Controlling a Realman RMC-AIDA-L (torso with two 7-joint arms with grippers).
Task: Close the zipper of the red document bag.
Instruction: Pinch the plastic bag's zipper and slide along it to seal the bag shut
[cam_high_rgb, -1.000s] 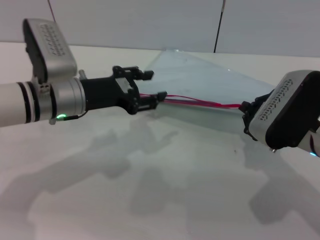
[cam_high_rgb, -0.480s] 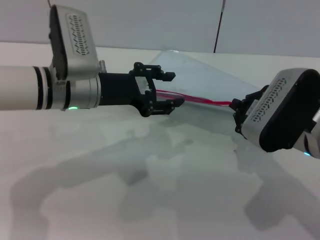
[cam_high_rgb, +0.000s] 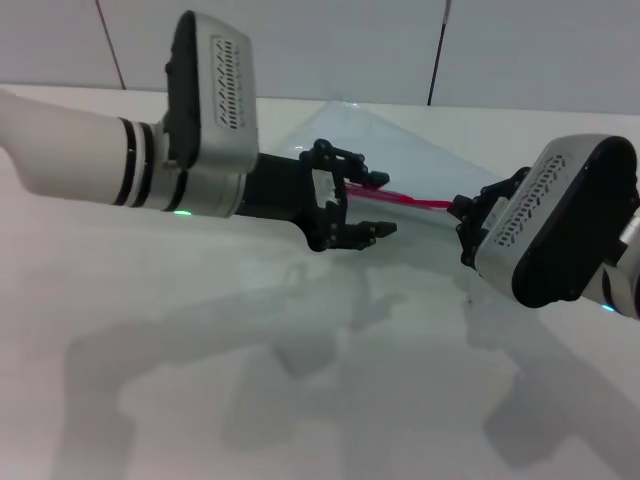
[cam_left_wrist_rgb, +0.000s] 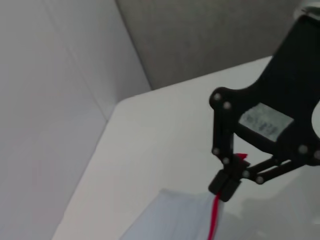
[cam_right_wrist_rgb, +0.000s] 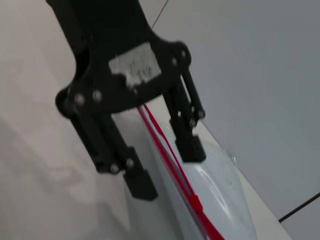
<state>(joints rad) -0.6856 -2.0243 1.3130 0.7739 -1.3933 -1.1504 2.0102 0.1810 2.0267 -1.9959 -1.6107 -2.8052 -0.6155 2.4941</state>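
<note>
The red document bag (cam_high_rgb: 425, 160) is a pale translucent pouch held up by its zipper edge at the back of the white table (cam_high_rgb: 150, 330). Its red zipper (cam_high_rgb: 415, 203) runs along the near long edge. My left gripper (cam_high_rgb: 385, 205) reaches in from the left and is open, one finger on each side of the zipper line. The right wrist view shows this left gripper (cam_right_wrist_rgb: 167, 170) with the zipper (cam_right_wrist_rgb: 172, 162) passing between its spread fingers. My right gripper (cam_high_rgb: 458, 212) is at the zipper's right end. In the left wrist view that right gripper (cam_left_wrist_rgb: 226, 187) is shut on the zipper (cam_left_wrist_rgb: 215, 220).
A grey wall with a dark vertical seam (cam_high_rgb: 437, 50) stands behind the table. The arms cast shadows (cam_high_rgb: 300, 360) on the near tabletop. The bag's far corner (cam_high_rgb: 345, 103) lies close to the table's back edge.
My left gripper has slid to the right along the zipper, closing most of the gap to the right gripper. The right gripper has shifted slightly left and still grips the zipper's end.
</note>
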